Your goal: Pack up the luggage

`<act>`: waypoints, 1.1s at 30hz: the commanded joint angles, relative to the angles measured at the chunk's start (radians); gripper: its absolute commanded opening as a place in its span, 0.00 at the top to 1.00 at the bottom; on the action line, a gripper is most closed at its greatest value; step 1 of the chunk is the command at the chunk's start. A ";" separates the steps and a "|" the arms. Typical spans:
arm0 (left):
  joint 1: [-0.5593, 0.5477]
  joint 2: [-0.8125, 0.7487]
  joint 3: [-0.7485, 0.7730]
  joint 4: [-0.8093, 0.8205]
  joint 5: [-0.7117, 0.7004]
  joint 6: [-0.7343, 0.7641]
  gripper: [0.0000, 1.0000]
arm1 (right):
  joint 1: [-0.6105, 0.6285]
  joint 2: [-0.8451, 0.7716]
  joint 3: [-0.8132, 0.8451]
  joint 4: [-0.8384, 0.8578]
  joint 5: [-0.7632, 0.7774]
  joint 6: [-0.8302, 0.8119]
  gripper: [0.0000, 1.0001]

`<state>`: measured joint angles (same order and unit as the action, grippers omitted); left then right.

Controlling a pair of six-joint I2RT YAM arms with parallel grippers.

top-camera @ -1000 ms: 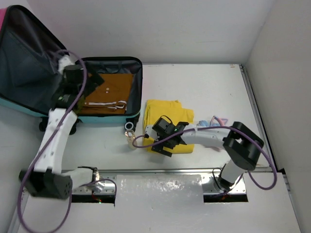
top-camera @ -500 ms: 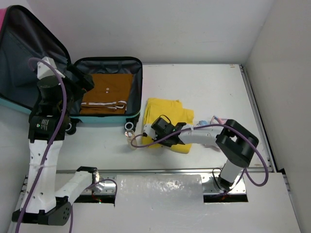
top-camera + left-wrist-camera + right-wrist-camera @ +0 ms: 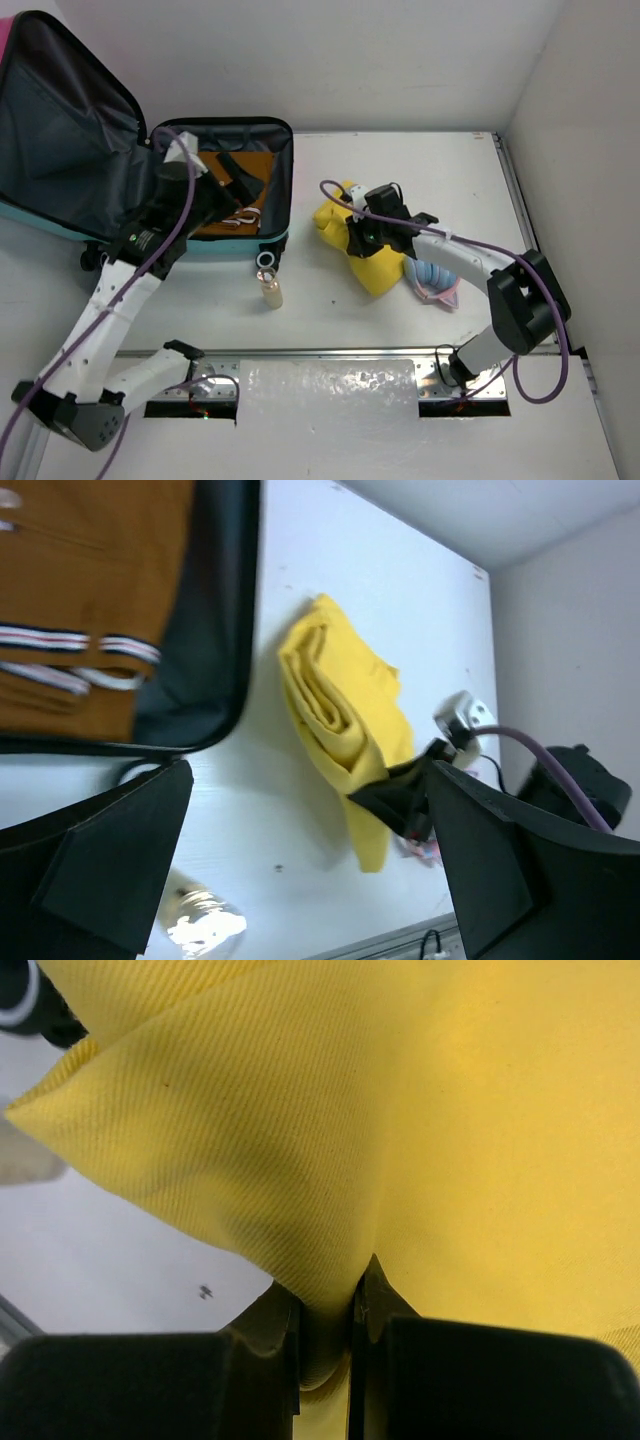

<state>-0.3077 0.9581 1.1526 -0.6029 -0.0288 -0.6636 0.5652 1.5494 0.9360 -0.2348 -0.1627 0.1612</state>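
Observation:
The luggage [image 3: 60, 110] lies open at the left, lid up, with a brown folded garment [image 3: 232, 165] with striped trim in its base. My left gripper [image 3: 238, 182] hovers open above that base, nothing between its fingers [image 3: 100, 870]. Right of the suitcase, my right gripper [image 3: 358, 238] is shut on a yellow folded garment [image 3: 372, 268], which hangs bunched and partly lifted off the table. In the right wrist view a fold of the yellow cloth [image 3: 300, 1110] is pinched between the fingertips [image 3: 325, 1335]. The left wrist view shows the yellow garment [image 3: 340, 720] and brown garment [image 3: 80, 570].
A small clear bottle [image 3: 271, 290] stands on the table in front of the suitcase's wheel [image 3: 265, 260]. A blue and pink cloth [image 3: 434, 280] lies just right of the yellow garment. Walls close in at the back and right.
My right gripper has shut on the yellow garment and pulled it up and back. The left arm has swung right over the suitcase base, still open.

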 commanded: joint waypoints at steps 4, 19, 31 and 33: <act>-0.272 0.271 0.249 0.089 -0.174 -0.070 0.00 | -0.073 0.003 0.107 0.113 -0.109 0.234 1.00; -0.320 0.646 0.288 0.258 -0.056 -0.129 0.00 | -0.085 0.020 0.143 0.291 -0.147 0.353 1.00; -0.355 0.824 0.328 0.290 -0.057 -0.149 0.02 | -0.085 -0.011 0.126 0.354 -0.169 0.359 1.00; -0.355 0.838 0.329 0.295 -0.066 -0.148 0.17 | -0.085 -0.021 0.112 0.371 -0.163 0.363 1.00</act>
<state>-0.6395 1.7828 1.4384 -0.3668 -0.1043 -0.8043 0.4683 1.5932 1.0309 -0.0685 -0.2813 0.5156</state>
